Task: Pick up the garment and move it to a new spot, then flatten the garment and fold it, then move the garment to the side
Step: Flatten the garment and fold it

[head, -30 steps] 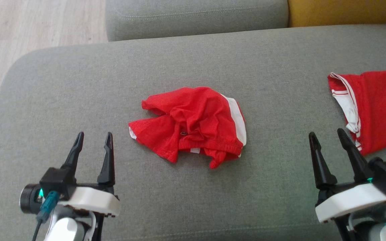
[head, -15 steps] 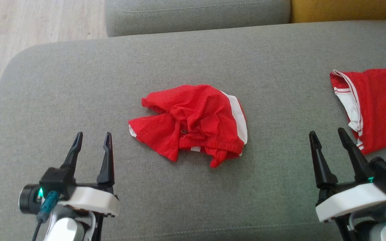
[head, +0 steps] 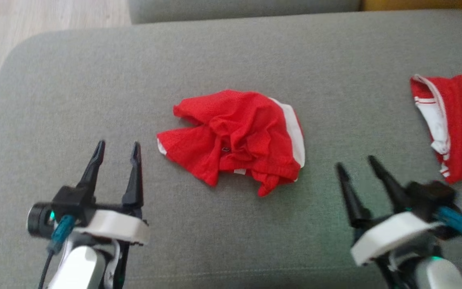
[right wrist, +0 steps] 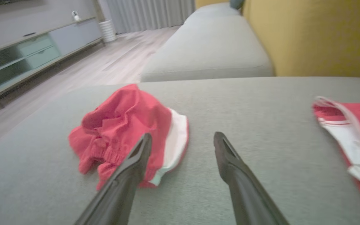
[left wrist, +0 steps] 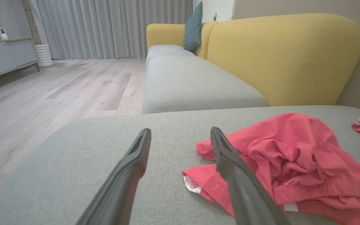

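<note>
since nothing is lifted yet, the left pincer (head: 118, 143) and right pincer (head: 355, 162) hang wide and empty over the sofa seat (head: 94, 80), likely flanking for a grab. one crumpled garment (head: 235, 140) lies between them, ahead; one other red garment (head: 461, 124) lies outside the right pincer. two pincers, two garments.

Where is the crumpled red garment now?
In the head view, the crumpled red garment lies centred on the grey sofa cushion, between the left gripper and right gripper.

A home living room: sofa (left wrist: 198, 84), curtains (left wrist: 111, 28), wood floor (left wrist: 42, 93), media cabinet (right wrist: 27, 53).
</note>
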`<state>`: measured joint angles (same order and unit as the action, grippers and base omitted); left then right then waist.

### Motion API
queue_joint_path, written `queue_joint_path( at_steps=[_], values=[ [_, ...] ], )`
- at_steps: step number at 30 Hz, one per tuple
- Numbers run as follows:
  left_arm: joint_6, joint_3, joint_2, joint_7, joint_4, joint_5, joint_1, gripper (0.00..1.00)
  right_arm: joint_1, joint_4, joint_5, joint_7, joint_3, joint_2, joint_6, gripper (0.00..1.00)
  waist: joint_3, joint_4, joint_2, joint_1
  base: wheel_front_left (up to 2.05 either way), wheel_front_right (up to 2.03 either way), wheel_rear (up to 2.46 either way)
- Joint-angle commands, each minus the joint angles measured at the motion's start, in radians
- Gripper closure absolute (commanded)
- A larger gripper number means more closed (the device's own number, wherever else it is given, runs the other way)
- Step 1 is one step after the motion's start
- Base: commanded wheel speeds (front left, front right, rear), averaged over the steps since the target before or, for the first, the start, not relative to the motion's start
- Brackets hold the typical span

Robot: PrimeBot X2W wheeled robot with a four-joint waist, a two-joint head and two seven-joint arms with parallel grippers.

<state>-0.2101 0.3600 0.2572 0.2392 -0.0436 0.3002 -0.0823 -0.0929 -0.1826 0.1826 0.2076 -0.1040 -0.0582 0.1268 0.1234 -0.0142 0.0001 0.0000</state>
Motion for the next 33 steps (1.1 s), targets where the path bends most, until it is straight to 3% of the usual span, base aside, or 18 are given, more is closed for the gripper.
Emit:
queue_joint_path(
  at_steps=[1,8,16,17,19,26,33],
  values=[
    [0.004,-0.027,0.013,0.005,0.036,-0.015,-0.065,0.0,0.07,-0.013,0.014,0.018,-0.062,-0.024,0.004,0.0,0.029,0.022,-0.0001,0.0,0.0,0.0,0.0],
    [0.023,-0.006,-0.007,0.011,0.028,-0.019,-0.119,0.0,0.199,0.091,0.016,0.061,-0.263,-0.079,0.004,0.0,0.102,0.067,-0.0001,0.0,0.0,0.0,0.0],
    [0.046,0.015,-0.034,0.018,-0.003,-0.025,-0.174,0.0,0.332,0.234,0.014,0.09,-0.331,-0.101,0.004,0.0,0.142,0.112,-0.0001,0.0,0.0,0.0,0.0],
    [0.049,0.018,-0.038,0.019,-0.006,-0.026,-0.179,0.0,0.343,0.252,0.013,0.096,-0.335,-0.102,0.004,0.13,0.144,0.116,-0.0001,0.0,0.0,0.0,0.0],
    [0.051,0.021,-0.043,0.02,-0.012,-0.03,-0.185,0.0,0.358,0.277,0.023,0.097,-0.342,-0.099,0.004,1.0,0.146,0.12,-0.0001,0.0,0.0,0.0,0.0],
    [0.053,0.01,-0.041,0.022,-0.021,-0.034,-0.182,0.0,0.347,0.184,0.083,0.031,-0.304,-0.107,0.004,1.0,0.139,0.105,-0.0001,0.0,0.0,0.0,0.0],
    [0.056,0.003,-0.038,0.022,-0.017,-0.037,-0.182,0.0,0.305,0.052,0.165,0.036,-0.174,-0.08,0.004,1.0,0.139,0.078,-0.0001,0.0,0.0,0.0,0.0]
  ],
)
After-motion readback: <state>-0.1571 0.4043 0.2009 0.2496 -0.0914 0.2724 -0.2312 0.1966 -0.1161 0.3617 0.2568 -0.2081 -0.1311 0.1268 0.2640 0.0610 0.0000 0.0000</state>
